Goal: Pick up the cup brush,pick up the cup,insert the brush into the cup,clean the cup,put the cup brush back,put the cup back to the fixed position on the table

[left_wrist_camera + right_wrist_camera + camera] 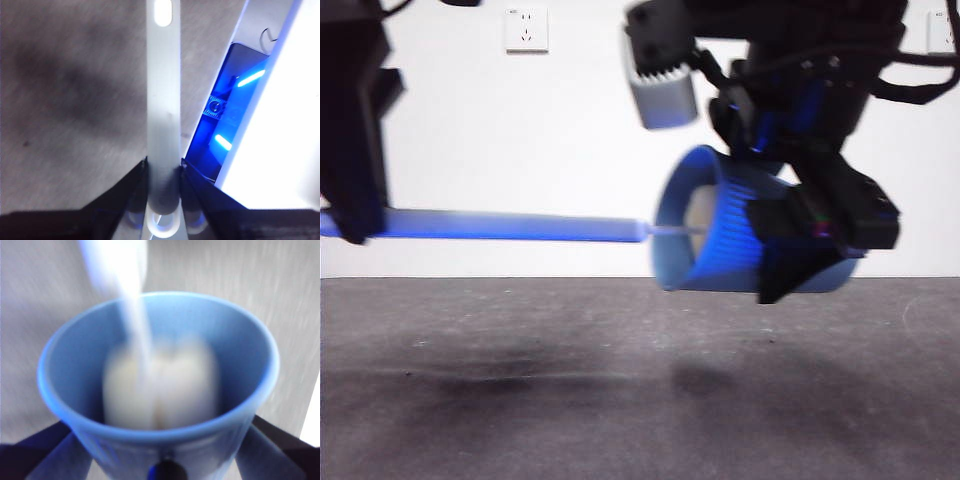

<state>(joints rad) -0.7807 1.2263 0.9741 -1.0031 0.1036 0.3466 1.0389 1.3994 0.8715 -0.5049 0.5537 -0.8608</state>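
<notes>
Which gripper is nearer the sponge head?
Right. The right gripper clamps the cup around the sponge head; the left gripper grips the cup brush at its far handle end.

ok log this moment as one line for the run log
step: cleaning | left gripper shut on cup brush | right gripper holds cup sideways above table | sponge inside cup

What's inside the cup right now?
The cup brush's cream sponge head sits deep inside the cup, held sideways above the table by the right gripper; the left gripper holds the handle. The sponge hides the cup's bottom.
</notes>
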